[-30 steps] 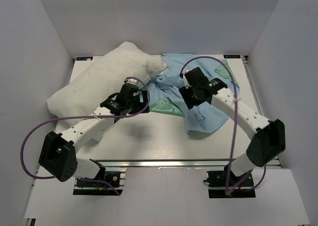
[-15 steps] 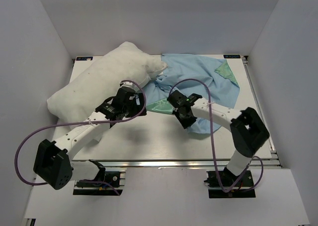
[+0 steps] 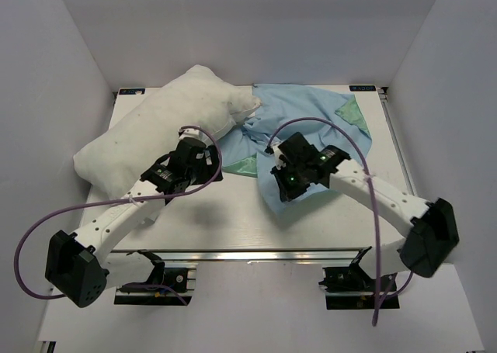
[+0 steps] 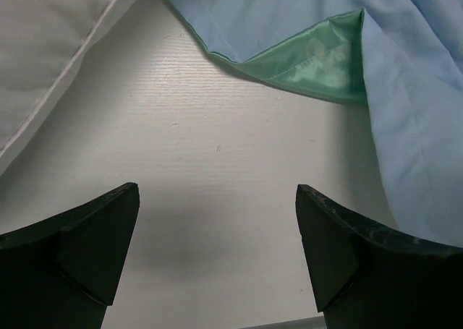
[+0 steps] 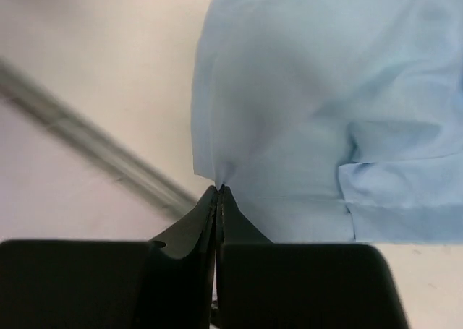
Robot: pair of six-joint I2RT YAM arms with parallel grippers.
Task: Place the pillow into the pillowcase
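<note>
While the right claw (image 5: 218, 193) is pressed fully together, observe in its wrist view that a corner of the pillowcase (image 3: 311, 120) is pinched between its tips, with the light blue cloth fanning out from that point. Note in the top view that this claw sits at the near left corner of the pillowcase, over the middle of the worktop (image 3: 225, 213). You will find the rest of the pillowcase crumpled over the far right part of the worktop, plain blue side mostly up, with a green patterned fold (image 4: 318, 61) turned out near the centre and another green patch at its far right corner. Locate the pillow (image 3: 167, 124) lying diagonally on the far left of the worktop; its far right corner meets the edge of the pillowcase. Check the left claw (image 4: 215, 191): its fingers stand wide apart and hold nothing. It is positioned over bare worktop, with the pillow's seamed edge to one side and the green fold just ahead. It does not touch the surface.
</note>
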